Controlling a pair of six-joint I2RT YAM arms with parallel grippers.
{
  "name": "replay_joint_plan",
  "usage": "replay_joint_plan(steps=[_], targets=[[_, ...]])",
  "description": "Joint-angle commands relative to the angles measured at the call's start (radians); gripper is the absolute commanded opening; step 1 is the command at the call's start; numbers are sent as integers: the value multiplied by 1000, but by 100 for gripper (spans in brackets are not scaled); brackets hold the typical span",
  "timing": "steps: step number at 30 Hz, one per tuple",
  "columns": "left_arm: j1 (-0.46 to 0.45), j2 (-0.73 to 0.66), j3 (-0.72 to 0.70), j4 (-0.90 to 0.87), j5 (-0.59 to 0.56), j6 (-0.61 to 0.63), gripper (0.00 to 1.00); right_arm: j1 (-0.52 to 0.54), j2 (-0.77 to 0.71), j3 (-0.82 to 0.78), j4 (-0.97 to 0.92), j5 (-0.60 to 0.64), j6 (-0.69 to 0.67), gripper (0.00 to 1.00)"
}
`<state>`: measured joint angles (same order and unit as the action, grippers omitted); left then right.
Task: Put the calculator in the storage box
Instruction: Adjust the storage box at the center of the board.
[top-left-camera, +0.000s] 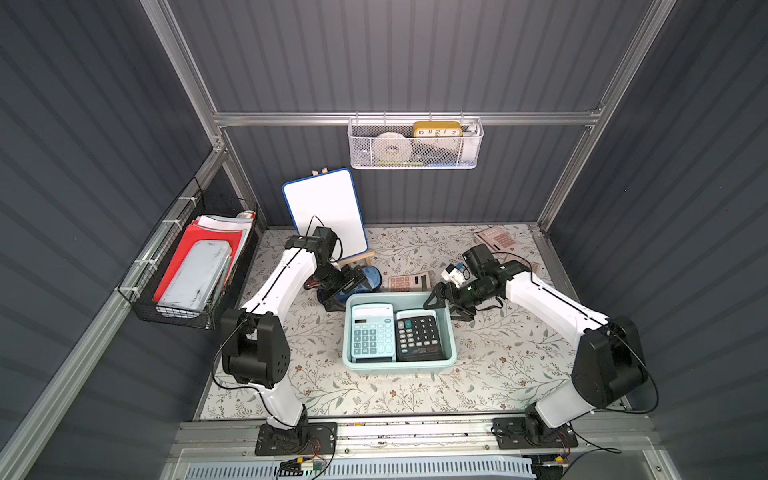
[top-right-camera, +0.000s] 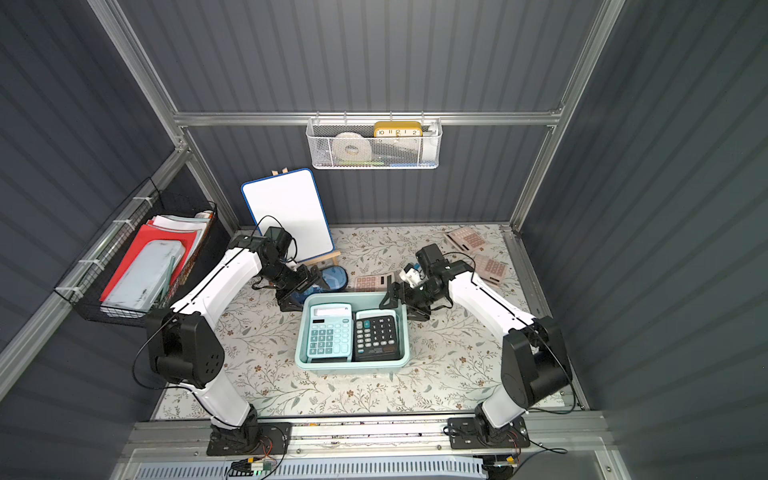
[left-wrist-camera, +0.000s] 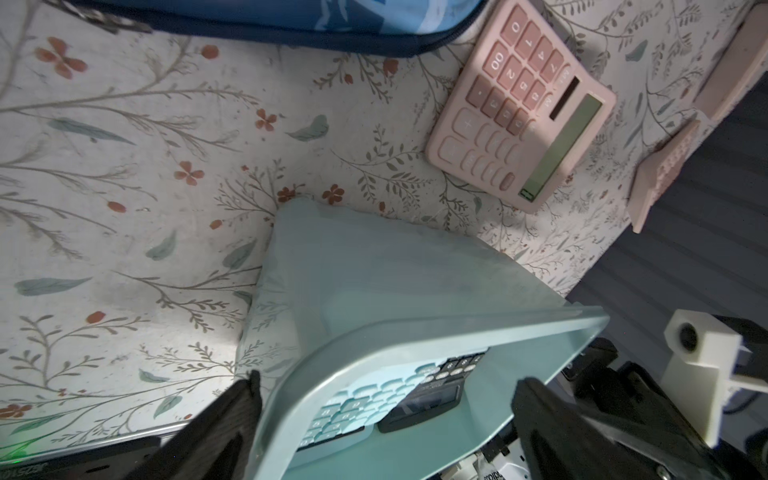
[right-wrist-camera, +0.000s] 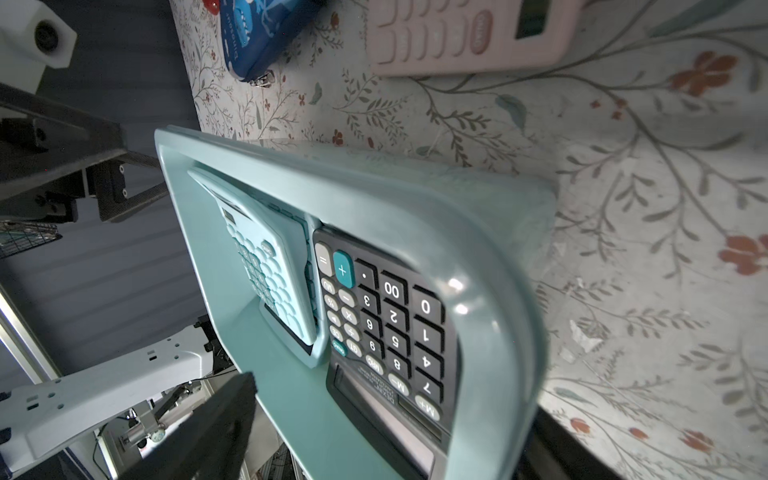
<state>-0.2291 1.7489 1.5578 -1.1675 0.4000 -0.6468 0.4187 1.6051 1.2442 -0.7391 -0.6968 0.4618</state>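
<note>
Pale mint-teal storage box (top-left-camera: 400, 365), rounded corners and rolled rim, upright near the middle of the table (top-left-camera: 498, 365). Inside, keys up: a light-blue calculator (top-left-camera: 372, 332) beside a black calculator (top-left-camera: 417, 337) (displays at opposite ends). A pink calculator (top-left-camera: 409, 281) lies just behind the box.

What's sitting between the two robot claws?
The far end of the storage box, holding a teal calculator and a black calculator, in both top views.

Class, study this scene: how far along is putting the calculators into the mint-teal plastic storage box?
Done: a light-blue calculator and a black calculator lie side by side in the mint-teal plastic storage box. In hand: nothing; the left gripper and right gripper stand open at the box's far corners. Still out: one pink calculator lies behind the box, two more near the far right corner of the table.
</note>
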Motion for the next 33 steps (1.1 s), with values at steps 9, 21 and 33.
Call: replay_joint_plan(steps=[9,21,33], targets=[[46,-55,5,-4,-71,-36,99,73,73,129,-60,-58,-78,90],[47,-41,193,-23,-204,0,99,-105,-50,86,-26,303,68,99],[30,18,245,81,-87,11,99,-418,-228,-125,210,581,388,99]])
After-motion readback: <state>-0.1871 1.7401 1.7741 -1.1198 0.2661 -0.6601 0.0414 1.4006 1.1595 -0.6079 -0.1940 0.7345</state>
